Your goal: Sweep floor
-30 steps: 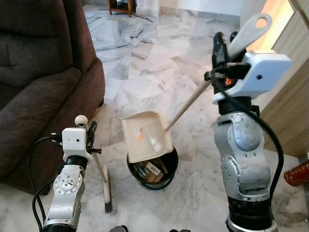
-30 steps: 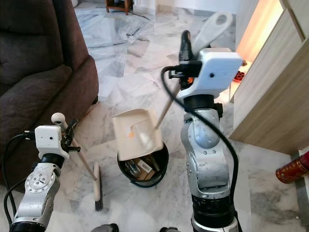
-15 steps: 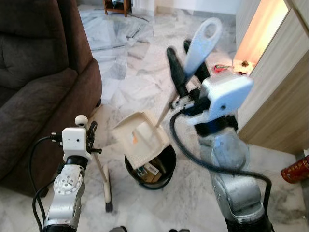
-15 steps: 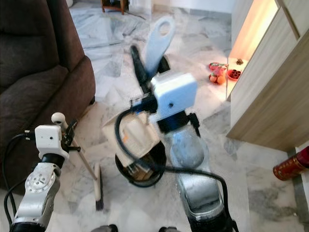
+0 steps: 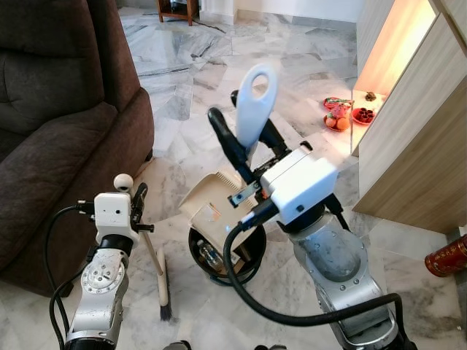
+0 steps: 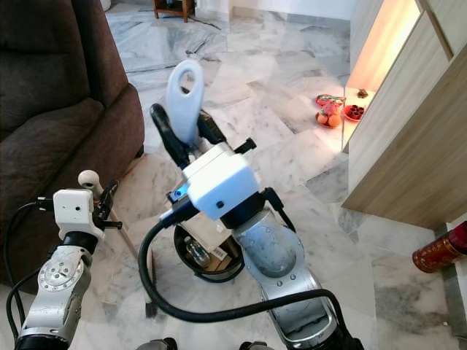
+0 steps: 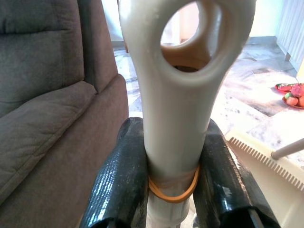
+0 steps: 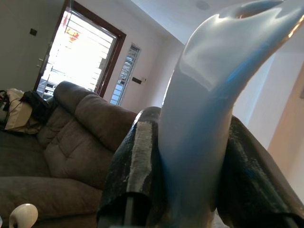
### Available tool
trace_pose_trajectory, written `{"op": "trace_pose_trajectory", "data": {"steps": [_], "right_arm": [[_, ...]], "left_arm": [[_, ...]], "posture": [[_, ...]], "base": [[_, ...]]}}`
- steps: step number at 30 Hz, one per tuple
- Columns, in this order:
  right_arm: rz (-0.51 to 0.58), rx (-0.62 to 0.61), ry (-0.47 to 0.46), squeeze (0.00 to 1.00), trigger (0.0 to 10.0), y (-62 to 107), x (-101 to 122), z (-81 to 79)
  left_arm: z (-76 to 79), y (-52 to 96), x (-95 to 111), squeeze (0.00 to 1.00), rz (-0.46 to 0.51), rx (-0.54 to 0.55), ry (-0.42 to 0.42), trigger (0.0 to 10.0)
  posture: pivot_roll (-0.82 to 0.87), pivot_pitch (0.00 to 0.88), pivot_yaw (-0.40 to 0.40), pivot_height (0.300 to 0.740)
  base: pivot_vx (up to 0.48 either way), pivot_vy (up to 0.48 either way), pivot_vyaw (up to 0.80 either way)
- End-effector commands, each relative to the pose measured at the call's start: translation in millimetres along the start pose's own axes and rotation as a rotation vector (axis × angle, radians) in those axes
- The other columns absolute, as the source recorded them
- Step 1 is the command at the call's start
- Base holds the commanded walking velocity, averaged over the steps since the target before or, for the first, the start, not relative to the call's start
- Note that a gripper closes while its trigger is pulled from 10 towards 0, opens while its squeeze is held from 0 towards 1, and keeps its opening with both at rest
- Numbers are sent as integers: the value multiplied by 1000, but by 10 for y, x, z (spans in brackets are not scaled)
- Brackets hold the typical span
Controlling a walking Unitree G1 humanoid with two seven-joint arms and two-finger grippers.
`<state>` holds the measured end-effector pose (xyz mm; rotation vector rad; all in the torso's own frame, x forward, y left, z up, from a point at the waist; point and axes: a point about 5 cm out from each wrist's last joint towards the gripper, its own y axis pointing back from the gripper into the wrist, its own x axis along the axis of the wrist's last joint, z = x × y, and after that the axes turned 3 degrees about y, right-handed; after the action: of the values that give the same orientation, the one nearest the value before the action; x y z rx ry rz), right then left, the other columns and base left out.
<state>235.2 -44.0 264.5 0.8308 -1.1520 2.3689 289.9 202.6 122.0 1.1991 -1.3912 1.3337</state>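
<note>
1. Marble floor (image 5: pixel 219 87) is seen ahead, with a brown sofa (image 5: pixel 51 109) toward 10 o'clock and a wooden cabinet (image 5: pixel 416 146) toward 2 o'clock.
2. The dustpan handle (image 5: pixel 255 102), pale with a hanging hole, is clamped between the closed black fingers of the right gripper (image 5: pixel 244 149) and is raised at the centre of the scene.
3. The cream dustpan (image 5: pixel 211 208) is tilted over a black waste bin (image 5: pixel 241 273) at 6 o'clock; bottles and wrappers are seen inside the bin.
4. The brush handle (image 7: pixel 183 95), cream with a rubber band around it, is gripped by the closed fingers of the left gripper (image 5: pixel 135 208) toward 8 o'clock.
5. The brush head (image 5: pixel 163 292) is rested on the floor, just beside the bin on the sofa side.
6. A plate of fruit (image 5: pixel 343 115) is set on the floor toward 1 o'clock, by the cabinet.
7. A red cylinder (image 5: pixel 449 259) stands upright on the floor toward 4 o'clock.
</note>
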Motion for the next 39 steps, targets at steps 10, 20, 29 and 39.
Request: {"op": "trace_pose_trajectory", "data": {"steps": [10, 20, 29, 39], "right_arm": [[114, 41, 142, 0, 10000, -11, 175, -46], [-8, -95, 346, 0, 10000, -16, -37, 175], [-161, -268, 447, 0, 10000, 93, -311, 497], [-479, -509, 313, 0, 10000, 607, -941, 682]], "left_arm": [[22, -2, 63, 0, 40, -11, -6, 10000], [24, 8, 54, 0, 36, -9, -5, 10000], [25, 5, 54, 0, 36, -8, -3, 10000], [-4, 52, 50, 0, 32, -7, -8, 10000]], "posture": [[138, 180, -3, 740], [138, 184, -4, 740], [133, 184, -5, 740], [135, 189, -7, 740]], "base": [[0, 0, 0], [0, 0, 0], [0, 0, 0], [0, 0, 0]]}}
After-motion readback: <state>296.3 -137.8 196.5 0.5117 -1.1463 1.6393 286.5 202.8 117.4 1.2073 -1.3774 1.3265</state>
